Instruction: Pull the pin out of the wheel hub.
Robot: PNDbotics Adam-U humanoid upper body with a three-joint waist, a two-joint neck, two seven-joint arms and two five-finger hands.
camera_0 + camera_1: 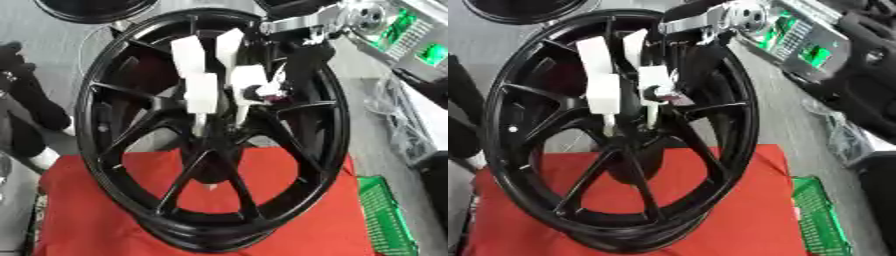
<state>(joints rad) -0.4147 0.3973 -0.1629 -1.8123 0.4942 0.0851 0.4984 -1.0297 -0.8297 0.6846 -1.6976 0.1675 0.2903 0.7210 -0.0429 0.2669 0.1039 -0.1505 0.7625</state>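
Right hand [203,89], black-clad, reaching in above the spokes of the black wheel rim [331,125], just over the wheel hub [213,150]. Cannot tell whether closed on anything or merely resting there. White block on a peg at the hand's fingertips: probably the pin, though hard to be sure.

For a clean pull: confirm a pinch on the pin itself, not on a spoke beside it. Draw straight back along the pin's own axis, away from the hub, with no sideways twist. Keep the wrist clear of the spokes on either side. Watch the rim, lying flat on the red cloth [306,220] below the hand: likely to rock if tugged off-axis.
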